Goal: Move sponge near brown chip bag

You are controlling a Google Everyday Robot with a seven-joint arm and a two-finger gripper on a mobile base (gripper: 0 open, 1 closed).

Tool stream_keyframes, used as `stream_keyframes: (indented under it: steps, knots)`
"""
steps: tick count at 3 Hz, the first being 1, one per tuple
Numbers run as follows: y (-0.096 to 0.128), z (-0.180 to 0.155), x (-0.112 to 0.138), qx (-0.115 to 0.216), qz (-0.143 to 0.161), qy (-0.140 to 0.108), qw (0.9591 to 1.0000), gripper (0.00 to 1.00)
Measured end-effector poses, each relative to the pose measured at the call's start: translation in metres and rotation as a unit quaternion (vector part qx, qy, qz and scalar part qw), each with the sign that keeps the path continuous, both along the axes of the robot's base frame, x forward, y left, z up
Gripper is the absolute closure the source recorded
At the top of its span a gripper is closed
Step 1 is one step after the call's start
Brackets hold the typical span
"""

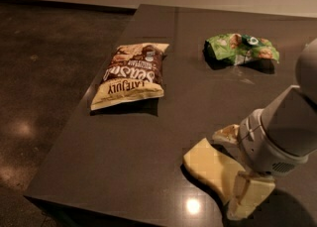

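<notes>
I'm seeing the gripper (229, 173) standing spread wide astride the right end of the sponge (210, 167), which its wrist is hiding. The brown chip bag (130, 75) is lying well apart.

A matt, porous-looking foam sponge (210, 169) is lying right at the spread, smooth cream plastic fingers (252, 194) of the gripper (230, 171). Well beyond the fingers, a crinkled, slightly shiny brown chip bag (130, 75) and a glossy green wrapper (241, 48) are resting on the dark, polished table (124, 161), which is reflecting light.
</notes>
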State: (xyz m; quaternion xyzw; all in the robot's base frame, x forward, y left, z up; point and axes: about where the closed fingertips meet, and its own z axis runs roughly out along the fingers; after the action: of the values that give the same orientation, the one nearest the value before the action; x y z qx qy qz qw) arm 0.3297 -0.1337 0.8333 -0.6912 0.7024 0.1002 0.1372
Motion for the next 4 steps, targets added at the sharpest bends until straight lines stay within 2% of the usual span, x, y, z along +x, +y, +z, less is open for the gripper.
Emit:
stream_keyframes:
  steps: [1, 2, 3, 4]
  knots:
    - [0.002, 0.000, 0.000, 0.002, -0.006, -0.005, 1.0000, 0.39]
    - [0.002, 0.012, 0.004, 0.004, -0.026, -0.017, 0.9995, 0.63]
    - [0.010, 0.035, 0.019, 0.005, -0.048, -0.034, 0.9983, 0.86]
    - [0.025, 0.051, 0.038, 0.008, -0.063, -0.041, 0.9971, 1.00]
